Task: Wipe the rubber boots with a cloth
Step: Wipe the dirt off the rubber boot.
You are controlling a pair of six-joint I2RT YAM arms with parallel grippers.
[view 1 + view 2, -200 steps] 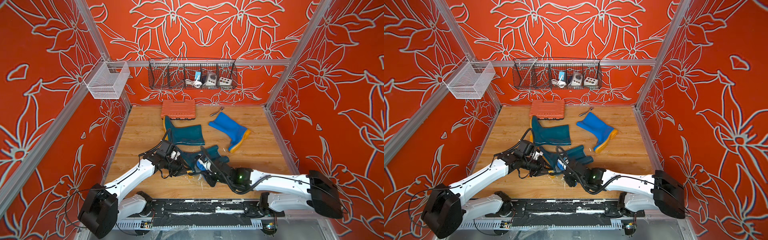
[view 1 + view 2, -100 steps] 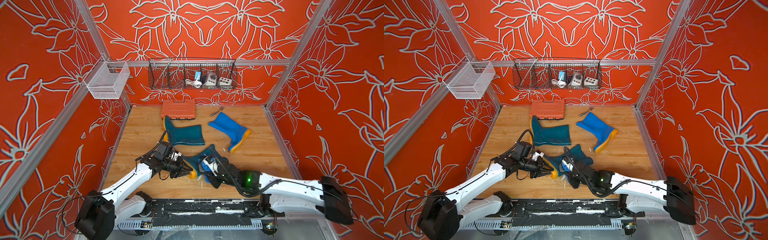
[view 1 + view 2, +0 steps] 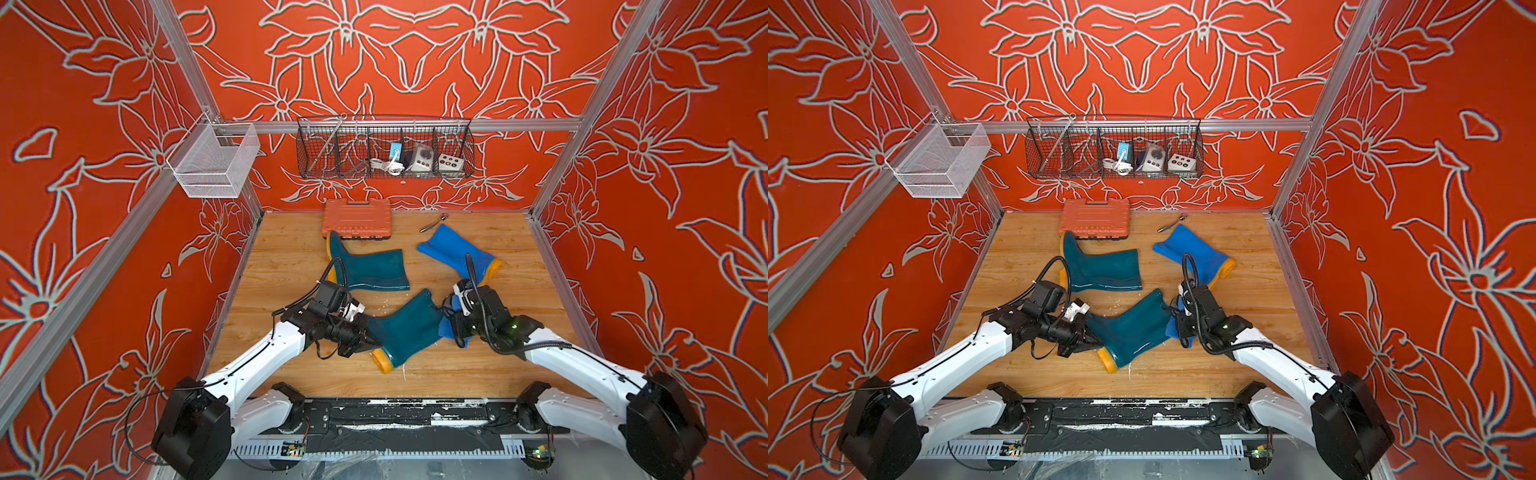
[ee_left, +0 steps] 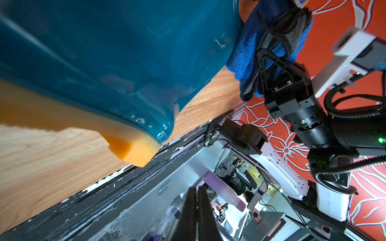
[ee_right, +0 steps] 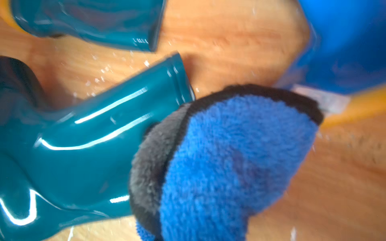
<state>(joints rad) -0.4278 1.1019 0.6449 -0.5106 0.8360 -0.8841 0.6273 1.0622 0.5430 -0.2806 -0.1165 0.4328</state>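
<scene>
The near dark teal boot (image 3: 409, 328) lies on its side with its yellow sole (image 3: 382, 360) toward the front rail. My left gripper (image 3: 371, 344) sits by its foot, shut with nothing between the fingers (image 4: 189, 208); the same boot (image 4: 117, 58) fills the left wrist view. My right gripper (image 3: 452, 322) is shut on the blue fuzzy cloth (image 3: 446, 330), at the shaft's open end. The cloth (image 5: 229, 167) hides that gripper's fingers. A second teal boot (image 3: 372, 270) and the bright blue boot (image 3: 455, 251) lie farther back in both top views.
An orange ribbed case (image 3: 357, 217) stands at the back wall beside the far boot's toe. A small metal tool (image 3: 432, 224) lies near the blue boot. A black wire basket (image 3: 384, 149) and a white mesh basket (image 3: 212, 164) hang on the walls. White specks dot the wooden floor (image 3: 291, 257).
The left gripper has closed from slightly open. The right gripper has slid the cloth to the right along the near boot's shaft to its open end.
</scene>
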